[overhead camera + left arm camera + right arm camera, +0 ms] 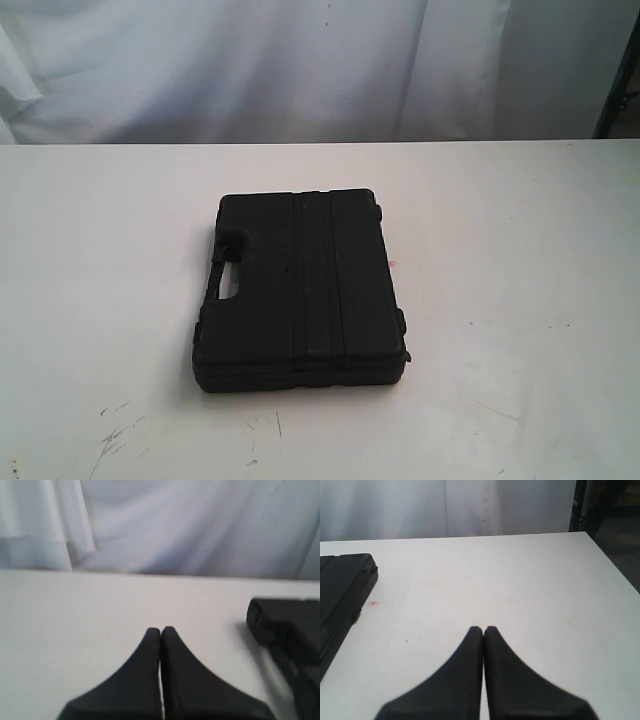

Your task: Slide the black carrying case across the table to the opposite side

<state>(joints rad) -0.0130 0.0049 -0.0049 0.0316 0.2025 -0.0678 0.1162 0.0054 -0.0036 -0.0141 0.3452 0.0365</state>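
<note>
The black carrying case (300, 290) lies flat near the middle of the white table (520, 260), its handle cut-out facing left. Neither gripper shows in the exterior view. In the left wrist view my left gripper (161, 630) is shut, empty, above bare table, with a corner of the case (285, 630) off to one side and apart from it. In the right wrist view my right gripper (483, 629) is shut with nothing in it, and the case edge (342, 587) lies well away from the fingertips.
A white curtain (300, 60) hangs behind the table's far edge. A small pink spot (393, 264) sits just right of the case. Dark scuff marks (115, 435) lie near the front left. A dark frame (582, 505) stands past the table's far right corner.
</note>
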